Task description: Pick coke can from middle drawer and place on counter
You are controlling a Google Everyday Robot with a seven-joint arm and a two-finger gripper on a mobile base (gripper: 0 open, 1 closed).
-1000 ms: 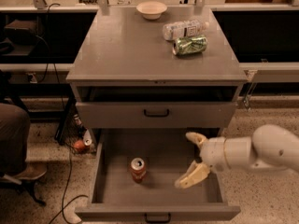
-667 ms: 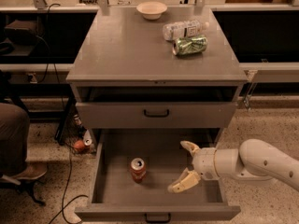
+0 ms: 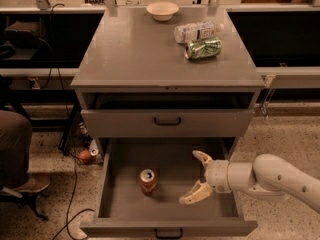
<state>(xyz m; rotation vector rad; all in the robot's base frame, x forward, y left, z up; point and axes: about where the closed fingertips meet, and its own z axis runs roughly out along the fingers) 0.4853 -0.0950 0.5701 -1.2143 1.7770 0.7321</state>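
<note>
**Open drawer, can in reach.** The middle drawer [image 3: 125,206] stands pulled well out at the bottom centre of the frame, its small dark front handle [image 3: 168,232] nearest the camera. The coke can [image 3: 147,181] stands upright on the drawer floor, left of centre, silver top showing and touching neither side wall.

Just right of the can, inside the drawer, the gripper [image 3: 189,178] hangs with its jaws spread wide. One cream fingertip sits high and the other low, and the opening is turned toward the can. The jaws hold nothing, and a clear gap separates them from the can. The robot's white arm [image 3: 280,176] reaches in from the lower right edge of the frame, crossing over the drawer's right wall.

Above, in mid-frame, the shallower upper drawer [image 3: 210,123] with its black loop handle [image 3: 167,121] is drawn out a little, leaving a dark slot beneath the cabinet top.

Farther back, the counter surface [image 3: 130,54] fills the upper middle of the frame. On its right side a green can [image 3: 203,48] lies on its side, with a clear plastic bottle [image 3: 197,31] lying just behind it. A pale bowl [image 3: 162,10] sits near the far edge at top centre.

At the left edge of the frame, a person's trouser leg [image 3: 12,146] and shoe [image 3: 32,184] show above the speckled floor [image 3: 290,139].
</note>
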